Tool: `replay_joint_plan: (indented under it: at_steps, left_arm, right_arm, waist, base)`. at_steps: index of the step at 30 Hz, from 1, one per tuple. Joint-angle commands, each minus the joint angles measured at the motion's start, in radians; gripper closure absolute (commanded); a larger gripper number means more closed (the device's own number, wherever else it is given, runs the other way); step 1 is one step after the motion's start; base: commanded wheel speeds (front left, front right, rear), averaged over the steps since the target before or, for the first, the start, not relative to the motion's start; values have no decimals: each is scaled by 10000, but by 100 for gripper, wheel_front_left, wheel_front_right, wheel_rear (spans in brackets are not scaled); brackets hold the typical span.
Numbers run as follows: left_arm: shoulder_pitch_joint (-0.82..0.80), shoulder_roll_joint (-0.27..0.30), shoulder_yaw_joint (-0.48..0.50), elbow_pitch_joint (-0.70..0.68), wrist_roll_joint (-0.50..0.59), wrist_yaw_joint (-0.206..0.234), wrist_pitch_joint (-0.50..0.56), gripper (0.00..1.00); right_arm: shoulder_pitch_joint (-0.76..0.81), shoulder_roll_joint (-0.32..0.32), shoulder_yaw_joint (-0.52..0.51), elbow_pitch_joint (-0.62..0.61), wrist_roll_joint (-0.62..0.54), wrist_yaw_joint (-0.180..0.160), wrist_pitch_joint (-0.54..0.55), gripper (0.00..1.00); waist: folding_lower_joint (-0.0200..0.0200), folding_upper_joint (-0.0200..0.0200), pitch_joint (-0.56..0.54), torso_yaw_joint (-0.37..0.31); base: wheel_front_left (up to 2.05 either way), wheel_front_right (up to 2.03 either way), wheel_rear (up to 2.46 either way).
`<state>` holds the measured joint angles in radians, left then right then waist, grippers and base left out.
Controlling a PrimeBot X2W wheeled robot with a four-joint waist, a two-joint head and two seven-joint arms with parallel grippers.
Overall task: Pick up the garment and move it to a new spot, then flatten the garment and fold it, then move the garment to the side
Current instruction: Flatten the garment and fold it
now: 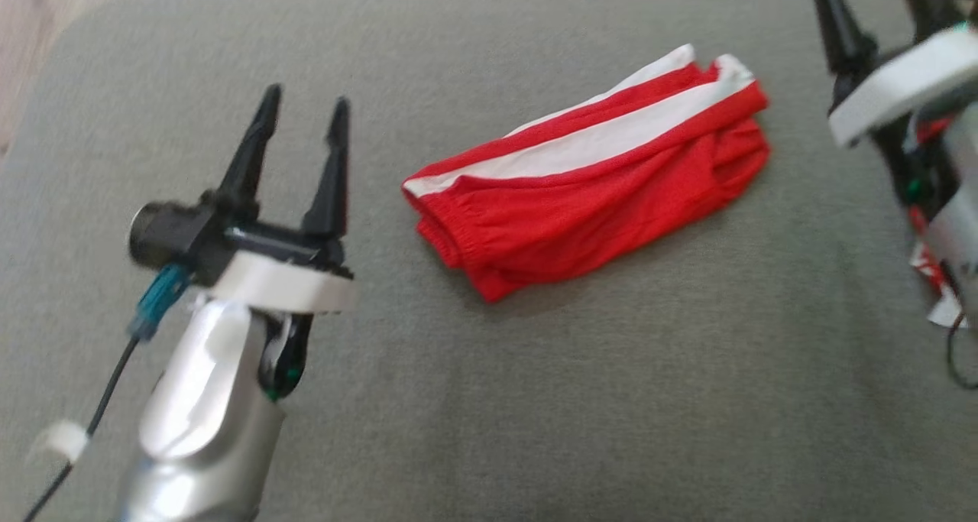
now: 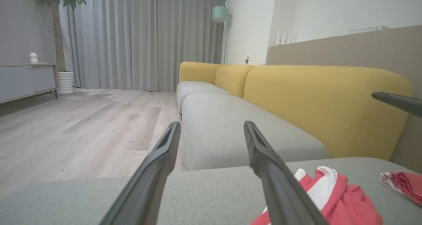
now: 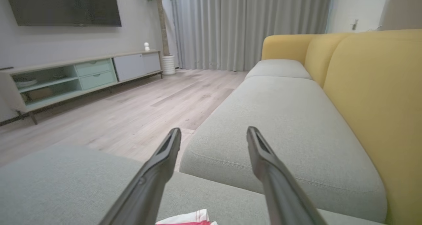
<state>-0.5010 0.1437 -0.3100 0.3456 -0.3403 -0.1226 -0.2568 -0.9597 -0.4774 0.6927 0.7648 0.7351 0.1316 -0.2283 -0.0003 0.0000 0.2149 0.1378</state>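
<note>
The garment point(image 1: 588, 193), red shorts with white side stripes, lies folded in a compact bundle on the grey cushion point(image 1: 535, 400), right of centre. My left gripper point(image 1: 306, 98) hovers to its left, open and holding nothing, fingers pointing away from me. In the left wrist view the garment point(image 2: 333, 198) sits at the lower right, beside the open left gripper point(image 2: 211, 124). My right gripper point(image 1: 879, 10) stands at the far upper right, beyond the garment's right end, its fingertips cut off by the frame. The right wrist view shows it point(image 3: 213, 130) open and empty, with a sliver of garment point(image 3: 188, 220) at the bottom edge.
Another red and white cloth point(image 2: 402, 183) lies on the cushion to the right, partly behind my right arm point(image 1: 928, 262). A yellow sofa back point(image 2: 326, 106) runs along the right. Wooden floor point(image 2: 82, 126) lies beyond the cushion's left edge.
</note>
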Motion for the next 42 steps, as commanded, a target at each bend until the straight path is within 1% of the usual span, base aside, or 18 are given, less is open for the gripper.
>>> replay_joint_plan:
  at_steps: [1, 4, 7, 8, 10, 13, 16, 19, 21, 27, 33, 35, 37, 42]
  left_arm:
    - [150, 112, 681, -605, 152, 57, -49, 0]
    - [700, -79, 1038, -1018, 305, 35, -49, 0]
    - [1190, -232, 1198, -1269, 466, 1, -49, 0]
    - [1349, -272, 1237, -1323, 514, -9, -49, 0]
    - [1702, -318, 1242, -1343, 635, -30, -49, 0]
    - [2264, -429, 1446, -1373, 756, -44, -49, 0]
    - [2849, -603, 1600, -1444, 858, -53, -49, 0]
    - [3412, -758, 1654, -1396, 949, -61, -49, 0]
    - [3704, -824, 1632, -1337, 1028, -65, -49, 0]
    - [4079, -910, 1710, -1387, 977, -71, -49, 0]
    - [3978, -930, 1693, -1485, 906, -76, -49, 0]
    - [3901, -931, 1643, -1497, 882, -77, -49, 0]
    - [3862, -932, 1588, -1476, 854, -78, -49, 0]
    - [3772, -933, 1367, -1418, 832, -79, -49, 0]
  right_arm:
    - [459, 176, -351, -404, -118, -9, -230, 0]
    - [1337, 381, -975, -709, -496, -9, -319, 0]
    - [2363, 714, -2091, -1464, -1150, -9, -329, 0]
    - [2743, 848, -2477, -1783, -1525, -9, -330, 0]
    - [3542, 1109, -3098, -2483, -2747, -9, -331, 0]
    - [4900, 2055, -4084, -3083, -3629, -9, -332, 0]
    - [5975, 2865, -4863, -3411, -4196, -9, -333, 0]
    - [6841, 3487, -5504, -3693, -4581, -9, -333, 0]
    - [7297, 3763, -5804, -3830, -4743, -9, -334, 0]
    - [7942, 4074, -6057, -4054, -5004, -9, -334, 0]
    - [7910, 4192, -6111, -4095, -4950, -9, -334, 0]
    - [7812, 4214, -6134, -3966, -4659, -9, -334, 0]
    - [7653, 4235, -6185, -3753, -4120, -9, -289, 0]
    - [6954, 4256, -6257, -3078, -3030, -9, 293, 0]
  waist:
    - [3, 0, -452, -428]
    - [3, 0, -709, -608]
    - [3, 0, -922, -769]
    - [3, 0, -994, -829]
    - [3, 0, -1144, -965]
    - [3, 0, -1371, -1175]
    - [3, 0, -1540, -1293]
    - [3, 0, -1692, -1315]
    - [3, 0, -1751, -1319]
    - [3, 0, -1804, -1268]
    - [3, 0, -1643, -1081]
    - [3, 0, -1570, -972]
    - [3, 0, -1514, -852]
    - [3, 0, -1185, -486]
  base:
    - [0, 0, 0]
    - [0, 0, 0]
    - [0, 0, 0]
    - [0, 0, 0]
    - [0, 0, 0]
    - [0, 0, 0]
    - [0, 0, 0]
    - [0, 0, 0]
    - [0, 0, 0]
    - [0, 0, 0]
    - [0, 0, 0]
    - [0, 0, 0]
    - [0, 0, 0]
    - [0, 0, 0]
